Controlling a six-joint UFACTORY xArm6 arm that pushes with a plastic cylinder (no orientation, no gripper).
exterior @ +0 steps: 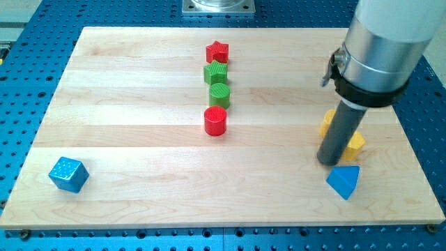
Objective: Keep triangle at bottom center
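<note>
Inspection of the working end first: this arm carries no jaws at all, so nothing is released, clenched or grasped; it ends in a dark rod, and my tip (329, 162) sits on the table (139, 139) toward the view's right.

My tip stands just above and slightly left of the blue triangle (344, 182), very close to it, though actual contact cannot be confirmed. That position reads as a set-up for a push, since the tip lies on the block's upper-left side. In my judgement a push from there would drive the triangle toward the view's bottom right, not toward the centre; the tip would need to come round to the block's right side.

The triangle lies near the bottom edge but well right of centre, so the task is not yet met.

Directly behind the rod, partly hidden, are two yellow blocks (354, 144); their shapes cannot be made out. They crowd the tip's upper side and risk being nudged.

Farther off, a column runs down the middle: red star (217, 51), green block (215, 72), green cylinder (219, 94), red cylinder (215, 121). A blue cube (68, 173) sits at the bottom left, well apart.
</note>
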